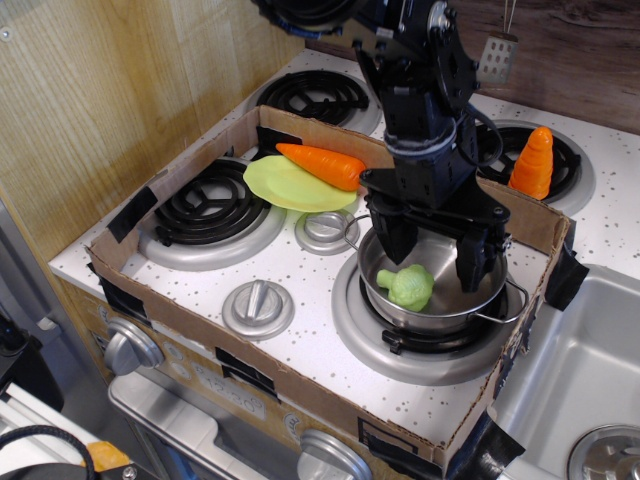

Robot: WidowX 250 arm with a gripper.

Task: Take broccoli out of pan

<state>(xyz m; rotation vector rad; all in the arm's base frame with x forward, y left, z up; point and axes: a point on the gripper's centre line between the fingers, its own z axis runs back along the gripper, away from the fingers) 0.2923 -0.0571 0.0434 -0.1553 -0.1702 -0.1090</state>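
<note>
The light-green broccoli [406, 287] lies inside the shiny steel pan [432, 311], toward its left front wall. The pan stands on the front right burner of the toy stove. My black gripper [430, 262] hangs over the pan, open, with its two fingers spread wide and lowered into the pan. The left finger [389, 243] is just behind the broccoli and the right finger [472, 262] is near the pan's right wall. The fingers do not touch the broccoli.
A cardboard wall [300, 135] frames the stove top. A yellow-green plate [290, 183] and an orange carrot [322, 165] lie behind the pan to the left. A second orange carrot [532, 163] stands at back right. A sink [590, 390] is at the right.
</note>
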